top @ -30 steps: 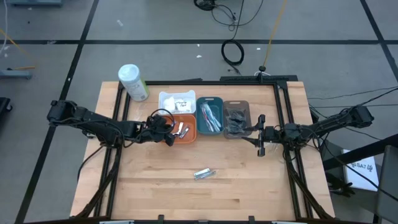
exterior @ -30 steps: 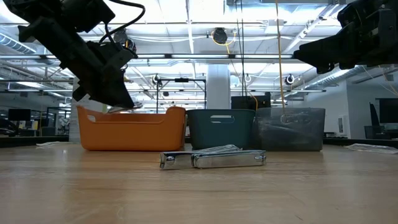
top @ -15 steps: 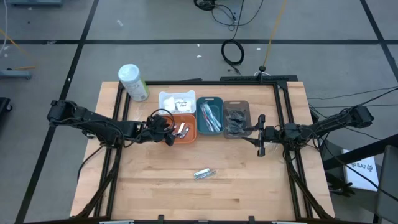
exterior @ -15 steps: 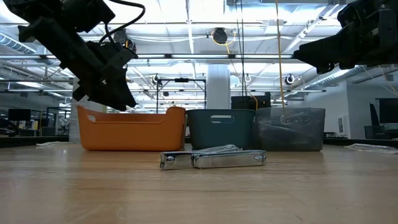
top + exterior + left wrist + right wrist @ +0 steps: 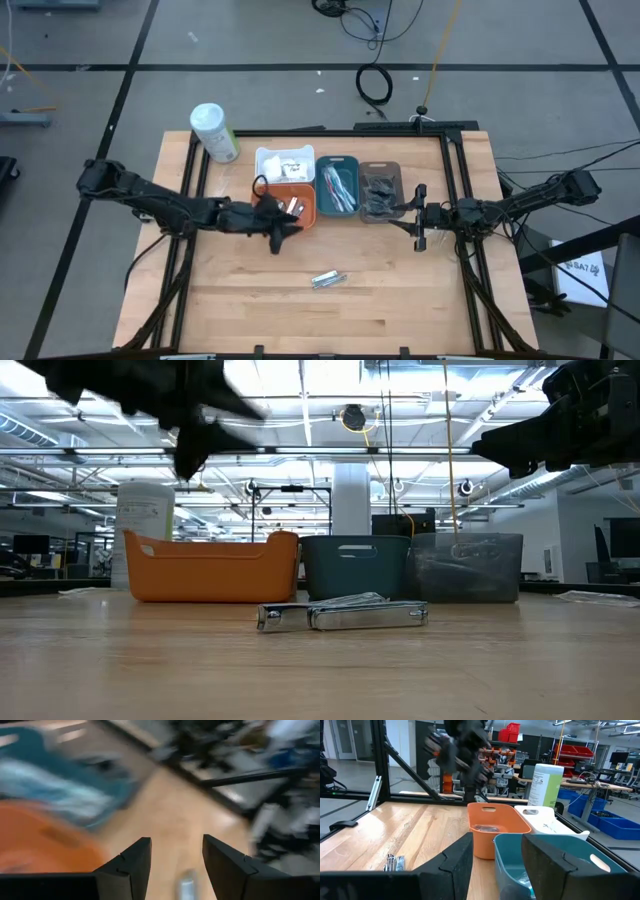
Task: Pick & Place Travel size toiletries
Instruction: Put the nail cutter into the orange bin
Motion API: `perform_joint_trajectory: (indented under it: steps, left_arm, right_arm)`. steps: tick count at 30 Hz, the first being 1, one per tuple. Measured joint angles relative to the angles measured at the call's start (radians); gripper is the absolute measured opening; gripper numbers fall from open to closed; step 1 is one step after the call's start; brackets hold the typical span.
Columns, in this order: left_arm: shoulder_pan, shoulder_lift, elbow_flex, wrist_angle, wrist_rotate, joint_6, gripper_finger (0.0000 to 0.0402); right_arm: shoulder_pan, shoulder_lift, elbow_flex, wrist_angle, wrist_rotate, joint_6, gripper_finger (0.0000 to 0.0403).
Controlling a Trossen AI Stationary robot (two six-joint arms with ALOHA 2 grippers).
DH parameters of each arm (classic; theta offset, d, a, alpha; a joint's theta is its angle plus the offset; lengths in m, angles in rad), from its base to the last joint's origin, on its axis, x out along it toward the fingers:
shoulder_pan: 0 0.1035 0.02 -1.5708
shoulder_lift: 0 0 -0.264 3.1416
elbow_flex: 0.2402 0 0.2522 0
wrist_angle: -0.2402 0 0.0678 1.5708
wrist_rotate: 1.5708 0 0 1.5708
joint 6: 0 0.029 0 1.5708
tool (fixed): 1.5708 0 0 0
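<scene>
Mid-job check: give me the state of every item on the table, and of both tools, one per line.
Left tool: open, empty, by the orange tray's front edge.
Right tool: open, empty, waiting right of the grey tray.
Orange tray: upright, holds silvery items.
White tray: upright, holds small white packets.
Teal tray: upright, holds toothbrushes.
Grey tray: upright, holds dark packets.
Silvery items: lying loose on the table, outside the trays.
Bottle: standing, capped.

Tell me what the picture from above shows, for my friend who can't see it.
Two dark robot arms reach over a wooden table. The left gripper is beside an orange tray; white, teal and grey trays sit nearby. Small silvery nail clippers lie loose on the table.
</scene>
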Motion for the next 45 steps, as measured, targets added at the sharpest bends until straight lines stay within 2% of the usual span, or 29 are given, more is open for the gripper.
perform_joint_trajectory:
  steps: [4, 8, 12, 16, 21, 25, 32, 45]
  left_arm:
    - [-0.092, 0.014, 0.083, -0.011, 0.04, 0.096, 0.0175]
    - [-0.193, 0.089, 0.205, -0.109, -0.025, 0.169, 0.0175]
    - [-0.256, 0.227, 0.389, -0.292, -0.105, 0.197, 0.0175]
    - [-0.267, 0.4, 0.58, -0.484, -0.122, 0.195, 0.0175]
    - [-0.259, 0.579, 0.717, -0.537, -0.119, 0.265, 0.0175]
    - [-0.25, 0.666, 0.734, -0.536, -0.133, 0.286, 0.0175]
    - [-0.208, 0.746, 0.734, -0.54, -0.142, 0.173, 0.0175]
    - [-0.186, 0.84, 0.734, -0.553, -0.09, 0.128, 0.0175]
  right_arm:
    - [0.0, 0.0, 0.0, 0.0, 0.0, 0.0, 0.0155]
    - [0.0, 0.0, 0.0, 0.003, 0.0, 0.0, 0.0155]
    - [0.0, 0.002, 0.0, 0.008, 0.0, 0.0, 0.0155]
    - [0.0, 0.004, 0.0, 0.008, 0.0, 0.0, 0.0155]
    - [0.0, 0.005, 0.0, 0.003, 0.0, 0.0, 0.0155]
    - [0.0, 0.007, 0.0, 0.0, 0.0, 0.0, 0.0155]
    - [0.0, 0.009, 0.0, 0.006, 0.0, 0.0, 0.0155]
    - [0.0, 0.009, 0.0, 0.007, 0.0, 0.0, 0.0155]
